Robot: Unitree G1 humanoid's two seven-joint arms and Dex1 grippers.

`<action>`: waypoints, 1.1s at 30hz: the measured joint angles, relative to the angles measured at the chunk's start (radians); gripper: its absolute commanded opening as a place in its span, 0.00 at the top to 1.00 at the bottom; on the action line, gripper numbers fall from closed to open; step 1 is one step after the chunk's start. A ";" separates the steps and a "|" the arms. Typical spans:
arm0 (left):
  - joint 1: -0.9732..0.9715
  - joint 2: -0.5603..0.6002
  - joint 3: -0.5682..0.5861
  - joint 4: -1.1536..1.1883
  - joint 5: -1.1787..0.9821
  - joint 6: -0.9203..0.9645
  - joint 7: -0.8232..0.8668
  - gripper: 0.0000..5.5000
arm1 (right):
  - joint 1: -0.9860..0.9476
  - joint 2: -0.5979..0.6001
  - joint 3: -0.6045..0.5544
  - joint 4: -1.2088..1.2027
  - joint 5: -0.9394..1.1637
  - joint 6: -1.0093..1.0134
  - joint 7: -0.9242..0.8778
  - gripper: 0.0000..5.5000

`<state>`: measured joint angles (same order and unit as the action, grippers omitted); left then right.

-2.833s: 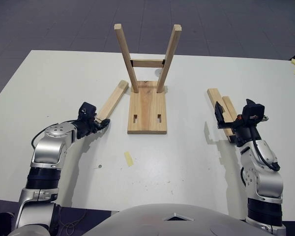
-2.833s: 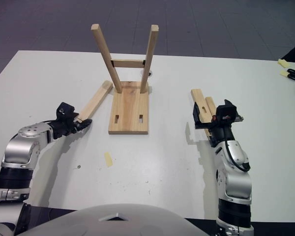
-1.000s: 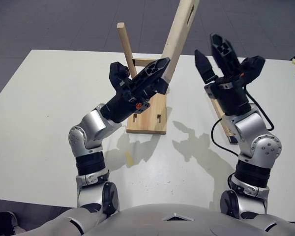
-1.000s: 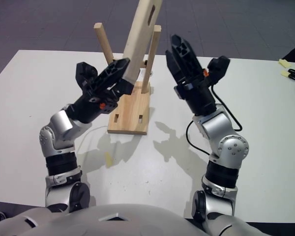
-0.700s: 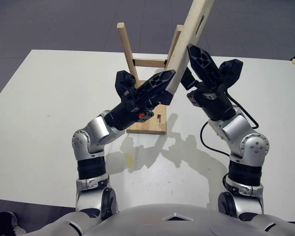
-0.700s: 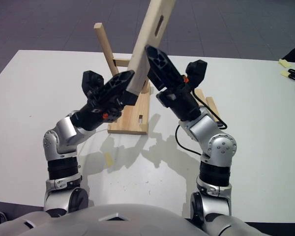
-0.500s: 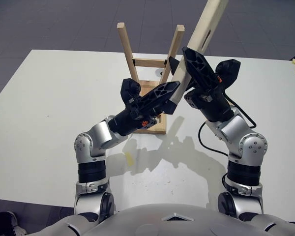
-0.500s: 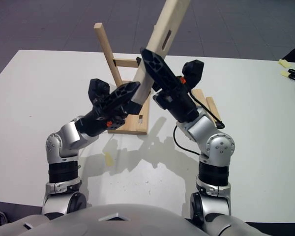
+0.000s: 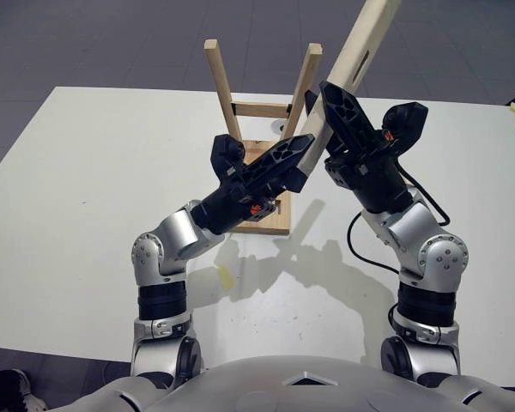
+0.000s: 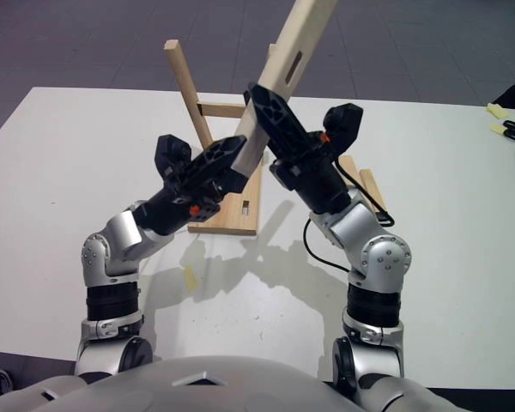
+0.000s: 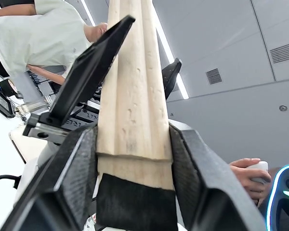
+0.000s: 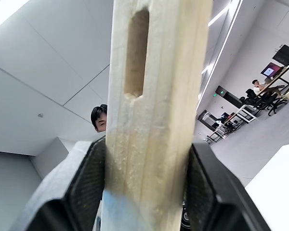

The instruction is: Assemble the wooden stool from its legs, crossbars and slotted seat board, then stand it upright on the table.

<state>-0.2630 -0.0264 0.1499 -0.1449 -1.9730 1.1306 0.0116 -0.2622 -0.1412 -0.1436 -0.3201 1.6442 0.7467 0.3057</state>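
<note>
Both arms have risen off the white surface (image 9: 86,172), carrying the pale slotted wooden leg (image 9: 365,43) with them. Left tool (image 9: 302,163) clamps its lower end, and right tool (image 9: 319,96) pinches it higher up, below the slot. Its long axis tilts toward 1 o'clock. Beyond, at 12 o'clock, the slotted wooden seat board (image 10: 236,215) lies flat with two upright legs (image 9: 216,86) already seated. Dark grey floor surrounds the surface.

On table (image 9: 86,172), centre: seat board (image 10: 232,216); joined legs (image 9: 218,86) stand on its 12 o'clock end; loose leg (image 9: 370,33) raised above; spare pieces (image 10: 366,183) at 3 o'clock.
</note>
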 measured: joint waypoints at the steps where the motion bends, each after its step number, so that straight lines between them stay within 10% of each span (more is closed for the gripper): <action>1: 0.000 0.001 0.000 0.000 0.000 -0.006 0.015 0.49 | 0.002 -0.004 0.000 0.000 -0.012 -0.001 -0.005 0.62; 17: -0.238 0.462 -0.063 -0.191 0.293 0.007 -0.053 0.02 | 0.068 -0.029 -0.004 -0.022 -0.182 -0.044 -0.055 0.63; 24: -0.225 0.537 -0.261 -0.359 0.766 -0.097 -0.270 0.10 | 0.082 -0.029 0.001 -0.041 -0.248 -0.053 -0.072 0.63; 33: -0.200 0.498 -0.245 -0.336 0.868 -0.158 -0.331 0.35 | 0.097 -0.029 -0.001 -0.053 -0.272 -0.055 -0.071 0.63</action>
<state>-0.4632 0.4717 -0.0948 -0.4813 -1.1054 0.9727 -0.3197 -0.1650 -0.1703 -0.1446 -0.3727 1.3724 0.6920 0.2351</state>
